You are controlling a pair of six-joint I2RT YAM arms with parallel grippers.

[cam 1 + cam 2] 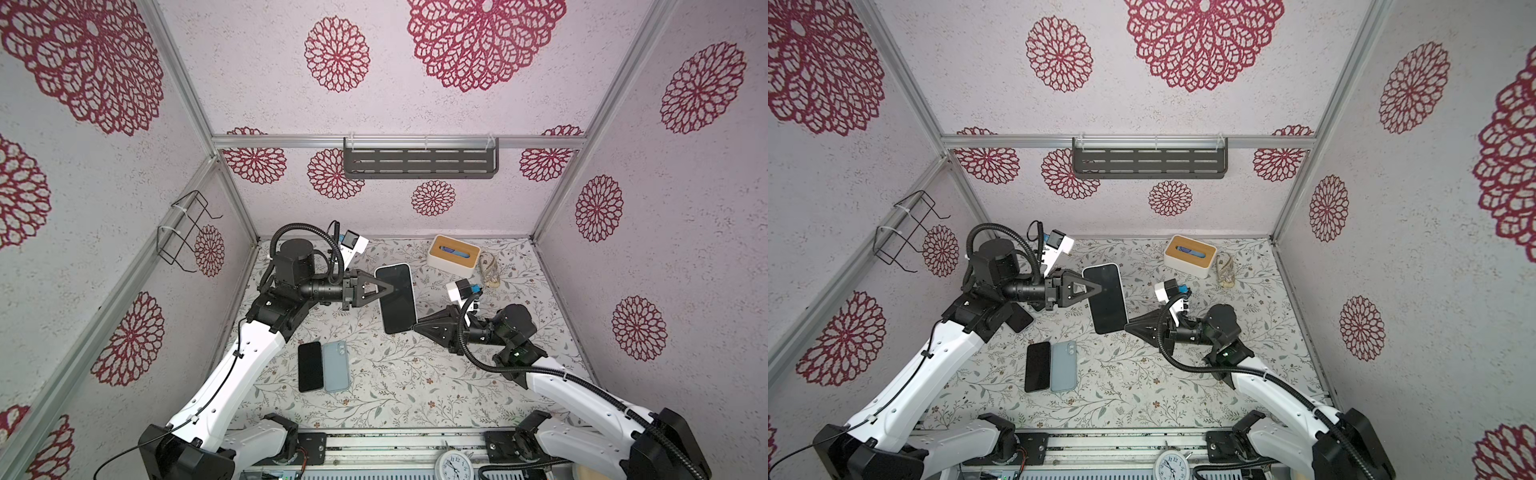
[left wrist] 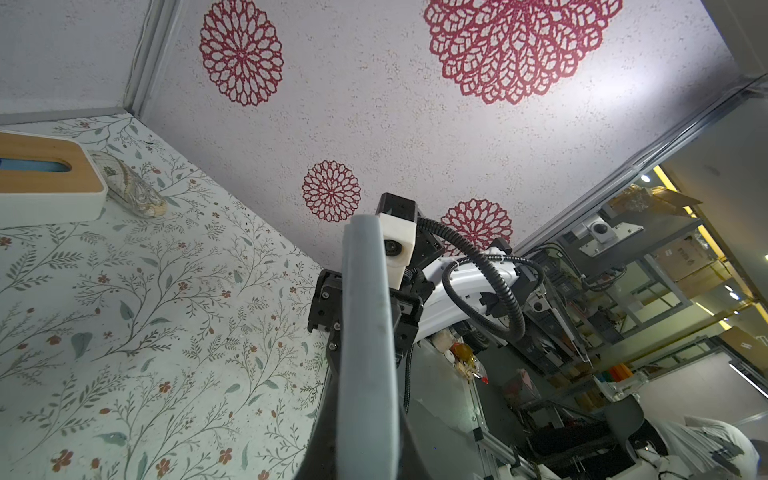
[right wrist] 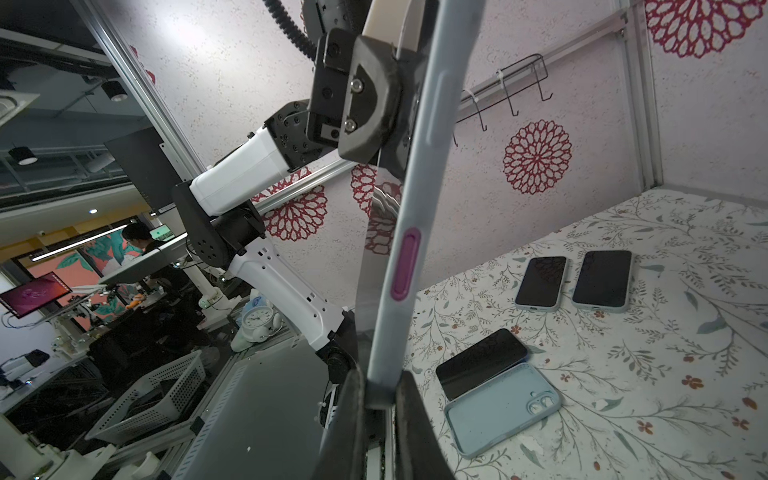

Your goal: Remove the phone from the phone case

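Top view: phone point(image 1: 397, 309) between left tool point(image 1: 392, 289), right tool point(image 1: 417, 324); both clamped on it

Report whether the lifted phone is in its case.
In: the case shows its blue-grey edge in the right wrist view, and a pale rim frames the phone screen in both top views.
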